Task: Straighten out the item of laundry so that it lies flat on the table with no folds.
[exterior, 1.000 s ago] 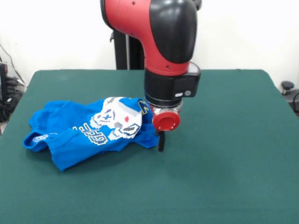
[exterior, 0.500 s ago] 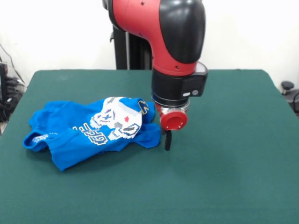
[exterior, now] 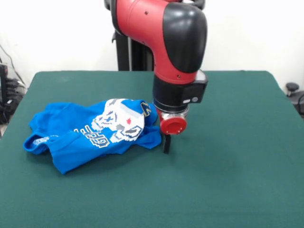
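The item of laundry (exterior: 80, 137), a bright blue T-shirt with a white pixel print, lies crumpled and folded over itself on the left half of the green table (exterior: 228, 166). Its print bulges up near the middle and a sleeve points toward the front left. My gripper (exterior: 166, 145) hangs straight down right beside the shirt's right edge, its tip at or just above the cloth of the table. It shows only as one narrow dark bar below the red wrist disc (exterior: 173, 125). It doesn't hold the shirt; whether it touches the hem is unclear.
Dark equipment and cables (exterior: 7, 95) sit off the table's left edge. A small black knob-like object (exterior: 292, 88) stands beyond the right edge. Green table surface stretches to the right of the gripper and in front of it.
The arm swung slightly right, then came back a little to the left. The shirt lies as before.
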### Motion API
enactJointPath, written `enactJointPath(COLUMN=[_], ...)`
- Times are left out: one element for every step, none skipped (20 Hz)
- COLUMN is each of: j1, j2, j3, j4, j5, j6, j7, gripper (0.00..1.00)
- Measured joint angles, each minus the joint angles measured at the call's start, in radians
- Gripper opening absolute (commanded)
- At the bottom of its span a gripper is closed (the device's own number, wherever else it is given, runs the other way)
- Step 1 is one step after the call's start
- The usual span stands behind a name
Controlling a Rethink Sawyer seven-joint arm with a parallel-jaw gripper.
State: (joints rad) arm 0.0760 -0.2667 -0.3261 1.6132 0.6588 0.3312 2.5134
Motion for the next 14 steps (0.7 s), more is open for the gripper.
enactJointPath(j1=[0.005, 0.007, 0.016, 0.019, 0.021, 0.024, 0.029, 0.030, 0.032, 0.033, 0.034, 0.034, 0.034, 0.034], j2=[0.005, 0.006, 0.007, 0.008, 0.009, 0.010, 0.012, 0.012, 0.013, 0.014, 0.015, 0.015, 0.015, 0.015], j3=[-0.005, -0.007, -0.016, -0.019, -0.021, -0.024, -0.029, -0.031, -0.034, -0.035, -0.037, -0.037, -0.037, -0.037], j4=[-0.002, -0.003, -0.004, -0.004, -0.004, -0.004, -0.004, -0.004, -0.004, -0.004, -0.004, -0.004, -0.004, -0.004], j5=[0.001, 0.001, 0.000, 0.000, 0.000, 0.001, 0.001, 0.000, 0.000, 0.000, 0.001, 0.001, 0.001, 0.000], j6=[-0.001, -0.001, -0.002, -0.002, -0.002, -0.002, -0.002, -0.002, -0.002, -0.002, -0.002, -0.002, -0.002, -0.002], j7=[0.000, 0.000, 0.000, 0.000, 0.000, 0.000, 0.000, 0.000, 0.000, 0.000, 0.000, 0.000, 0.000, 0.000], gripper=[1.00, 1.00, 1.00, 1.00, 1.00, 1.00, 1.00, 1.00, 1.00, 1.00, 1.00, 1.00, 1.00, 1.00])
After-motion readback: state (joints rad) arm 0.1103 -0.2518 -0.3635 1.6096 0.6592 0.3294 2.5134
